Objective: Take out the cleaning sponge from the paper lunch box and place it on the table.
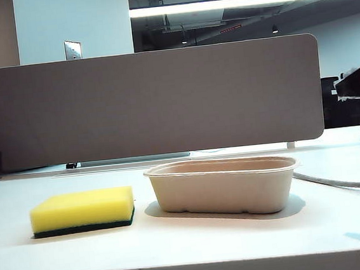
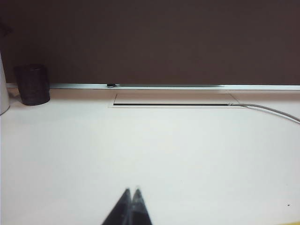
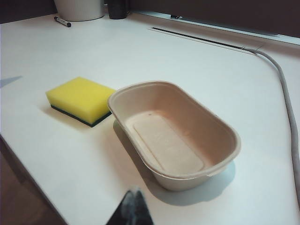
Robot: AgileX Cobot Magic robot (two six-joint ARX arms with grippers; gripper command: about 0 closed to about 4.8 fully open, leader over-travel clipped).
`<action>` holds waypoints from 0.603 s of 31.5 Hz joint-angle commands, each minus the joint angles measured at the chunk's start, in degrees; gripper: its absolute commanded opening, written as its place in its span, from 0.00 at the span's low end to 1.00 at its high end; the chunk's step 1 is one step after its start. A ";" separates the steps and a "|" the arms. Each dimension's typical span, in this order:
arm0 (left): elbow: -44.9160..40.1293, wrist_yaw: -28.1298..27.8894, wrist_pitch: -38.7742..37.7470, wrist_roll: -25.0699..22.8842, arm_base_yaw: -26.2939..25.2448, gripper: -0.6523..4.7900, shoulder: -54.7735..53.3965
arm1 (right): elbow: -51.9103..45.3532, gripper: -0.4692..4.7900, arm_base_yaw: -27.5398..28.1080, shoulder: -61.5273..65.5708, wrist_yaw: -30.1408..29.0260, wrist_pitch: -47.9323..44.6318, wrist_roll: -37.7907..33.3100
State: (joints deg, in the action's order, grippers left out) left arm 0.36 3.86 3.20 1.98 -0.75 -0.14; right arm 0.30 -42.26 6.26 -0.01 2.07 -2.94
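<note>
Cleaning sponge [image 1: 83, 211] beside paper lunch box [image 1: 223, 186] (apart)

You are seeing only the blurred tips of the left gripper [image 2: 131, 193] and right gripper [image 3: 133, 193], both cut by the frame edge. From outside, the box [image 1: 223, 188] wall is hiding its inside. The cable [image 3: 286, 93] is running off-frame.

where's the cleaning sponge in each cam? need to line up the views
Exterior view: cleaning sponge lies on the table, left of the paper lunch box, a gap between them.
Left wrist view: just a sliver of it at the bottom right corner; the shut left tool over bare table.
Right wrist view: sponge beside the empty box.
Shared landmark: the grey cable.
</note>
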 commanded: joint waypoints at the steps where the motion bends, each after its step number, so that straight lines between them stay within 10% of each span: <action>1: 0.07 0.00 0.52 -0.22 -0.07 0.11 -0.02 | 0.13 0.08 -0.09 -0.04 0.04 -0.61 -0.02; 19: 0.07 0.00 0.52 -0.22 -0.07 0.11 -0.02 | 0.11 0.08 3.67 -2.03 -1.42 -0.57 -0.04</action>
State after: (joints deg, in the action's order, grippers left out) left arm 0.36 3.86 3.20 1.98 -0.75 -0.14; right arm 0.30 -40.45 5.08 -0.49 2.31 -2.94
